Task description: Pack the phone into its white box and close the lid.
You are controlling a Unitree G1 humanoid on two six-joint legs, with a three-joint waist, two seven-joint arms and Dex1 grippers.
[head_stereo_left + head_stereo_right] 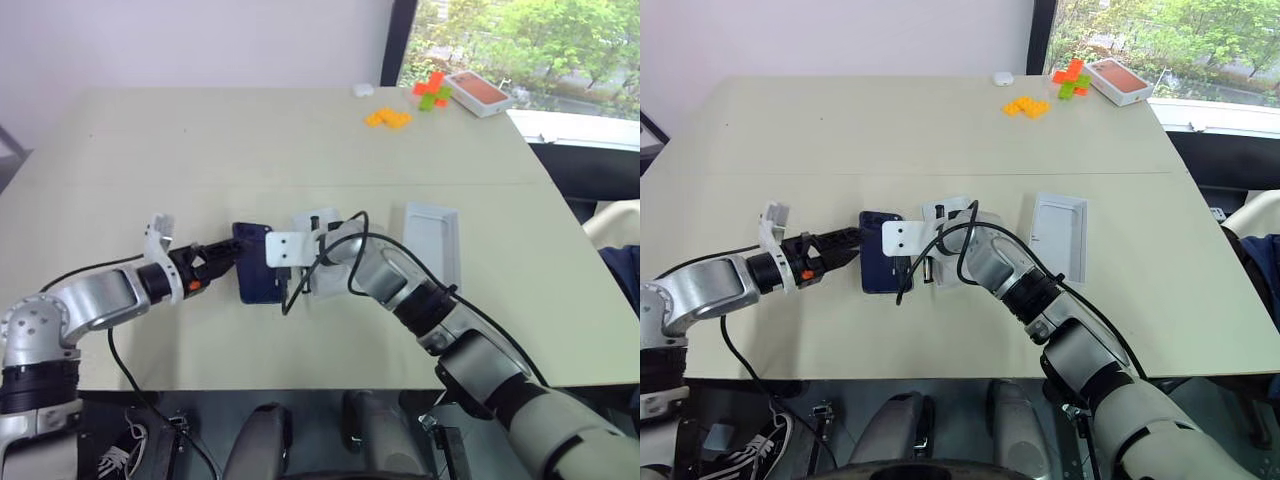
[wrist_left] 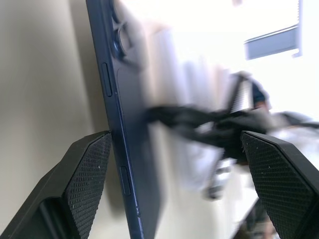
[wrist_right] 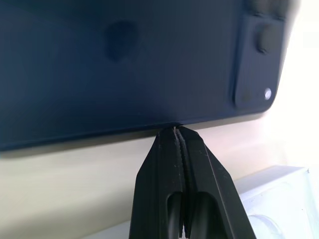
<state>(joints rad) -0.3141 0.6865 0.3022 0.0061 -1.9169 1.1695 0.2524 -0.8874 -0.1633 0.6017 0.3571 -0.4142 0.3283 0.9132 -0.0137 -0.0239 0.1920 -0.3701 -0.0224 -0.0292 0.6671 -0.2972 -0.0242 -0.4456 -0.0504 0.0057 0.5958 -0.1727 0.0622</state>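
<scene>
Head views: the phone (image 1: pixel 256 262) lies on the table (image 1: pixel 200 160) between the two grippers, not yet in any box. A shallow white tray (image 1: pixel 432 240) sits well apart on the robot's right, empty as far as I can tell — whether this is the white box or the lid I cannot tell. Another white piece (image 1: pixel 946 212) lies just beyond the right wrist, partly hidden by the arm. Judgement: packing has barely started; the phone has yet to be lifted, seated in the box and covered. The left gripper (image 1: pixel 215 262) reaches the phone's left edge, the right gripper (image 1: pixel 922 270) its right edge. Left wrist view: the phone appears edge-on, side buttons and camera bump visible, standing between the two spread fingers (image 2: pixel 84 179). The jaws gape wide; the near pad sits right beside the phone's edge, contact uncertain, and the far finger stands well clear — nothing gripped. Right wrist view: the two fingers (image 3: pixel 169 159) are pressed together, holding nothing, their joined tip at the phone's lower edge, apparently touching it where it meets the table, with the camera bump (image 3: pixel 259 55) at one corner. A corner of white packaging (image 3: pixel 279 199) shows beside the fingers.
</scene>
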